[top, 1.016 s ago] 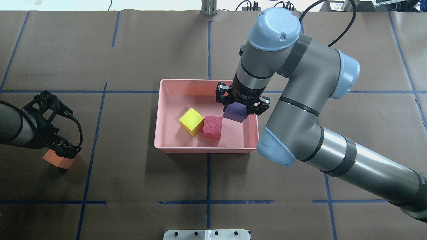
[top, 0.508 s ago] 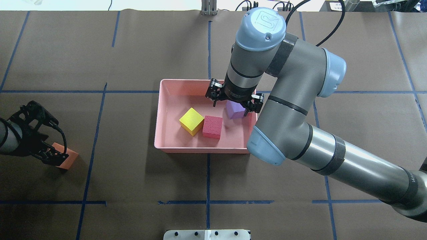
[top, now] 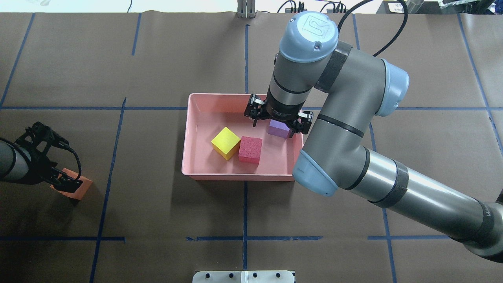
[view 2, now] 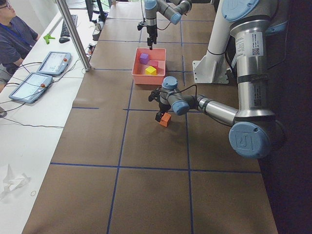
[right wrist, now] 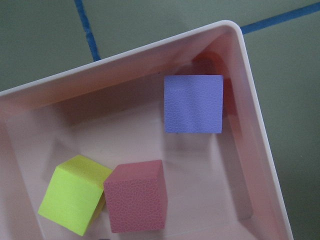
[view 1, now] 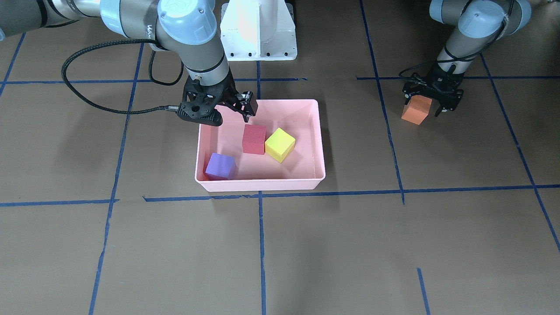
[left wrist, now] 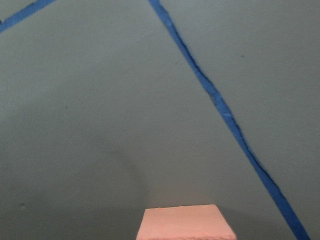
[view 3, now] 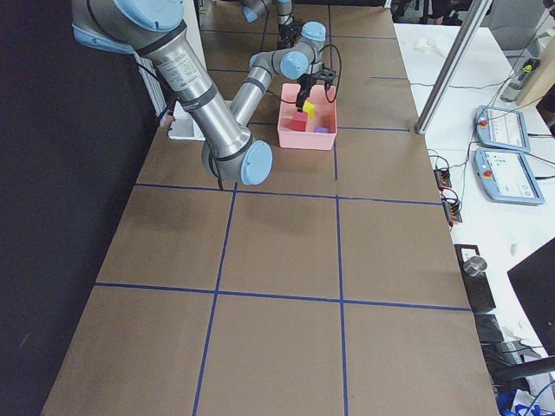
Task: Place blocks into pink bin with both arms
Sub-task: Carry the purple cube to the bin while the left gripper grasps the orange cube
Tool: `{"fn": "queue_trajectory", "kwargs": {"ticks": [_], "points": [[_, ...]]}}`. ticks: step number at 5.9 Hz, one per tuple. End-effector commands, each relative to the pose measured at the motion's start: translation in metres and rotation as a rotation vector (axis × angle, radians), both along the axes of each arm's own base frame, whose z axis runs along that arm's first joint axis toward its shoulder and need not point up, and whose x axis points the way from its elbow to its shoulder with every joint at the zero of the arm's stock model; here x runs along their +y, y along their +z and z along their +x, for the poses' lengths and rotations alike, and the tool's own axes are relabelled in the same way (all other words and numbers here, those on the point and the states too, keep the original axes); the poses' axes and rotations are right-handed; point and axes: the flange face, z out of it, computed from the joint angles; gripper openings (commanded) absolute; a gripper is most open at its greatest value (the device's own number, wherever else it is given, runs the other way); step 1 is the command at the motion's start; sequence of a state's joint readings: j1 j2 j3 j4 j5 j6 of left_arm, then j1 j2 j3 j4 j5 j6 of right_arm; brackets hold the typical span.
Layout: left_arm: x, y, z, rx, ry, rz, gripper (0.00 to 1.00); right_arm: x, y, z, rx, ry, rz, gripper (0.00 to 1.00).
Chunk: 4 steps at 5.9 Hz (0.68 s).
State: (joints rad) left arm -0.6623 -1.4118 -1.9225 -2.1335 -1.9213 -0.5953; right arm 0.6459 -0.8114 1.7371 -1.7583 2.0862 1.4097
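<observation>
The pink bin (top: 189,137) (view 1: 262,186) stands mid-table. In it lie the yellow block (top: 225,143) (view 1: 280,144), the red block (top: 250,149) (view 1: 254,139) and the purple block (top: 279,129) (view 1: 221,166) (right wrist: 193,103), the purple one in a far corner. My right gripper (top: 277,125) (view 1: 223,111) hangs open and empty just above the purple block. The orange block (top: 74,188) (view 1: 417,110) (left wrist: 185,222) rests on the table at my far left. My left gripper (top: 66,181) (view 1: 428,105) is open and low at the orange block, its fingers spread wider than the block.
The white base pedestal (view 1: 258,30) stands on the near side of the bin. A metal plate (top: 243,276) sits at the table's near edge. In the exterior left view a metal pole (view 2: 73,34), tablets (view 2: 53,62) and an operator (view 2: 14,39) are beside the table. Blue tape lines cross the brown surface.
The purple block has dropped from under my right gripper onto the bin floor, and the right arm has shifted left. My left gripper has lowered at the orange block, which stays put.
</observation>
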Motion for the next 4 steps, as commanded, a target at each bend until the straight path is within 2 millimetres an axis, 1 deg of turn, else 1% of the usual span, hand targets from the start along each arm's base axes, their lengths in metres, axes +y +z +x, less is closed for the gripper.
{"fn": "queue_trajectory", "kwargs": {"ticks": [1,2,3,4], "points": [[-0.001,0.014,0.004,-0.015,-0.009,-0.027,1.00,0.001,0.006,0.001,0.005,0.000,-0.004,1.00],[-0.002,0.020,0.007,-0.023,-0.005,-0.034,0.95,0.002,0.005,0.001,0.003,-0.002,0.001,1.00],[-0.005,0.023,0.012,-0.026,-0.005,-0.037,0.77,0.002,0.003,0.003,-0.002,-0.020,0.024,1.00],[-0.008,0.026,0.015,-0.029,-0.003,-0.042,0.68,0.003,0.003,0.004,-0.002,-0.025,0.030,1.00]]}}
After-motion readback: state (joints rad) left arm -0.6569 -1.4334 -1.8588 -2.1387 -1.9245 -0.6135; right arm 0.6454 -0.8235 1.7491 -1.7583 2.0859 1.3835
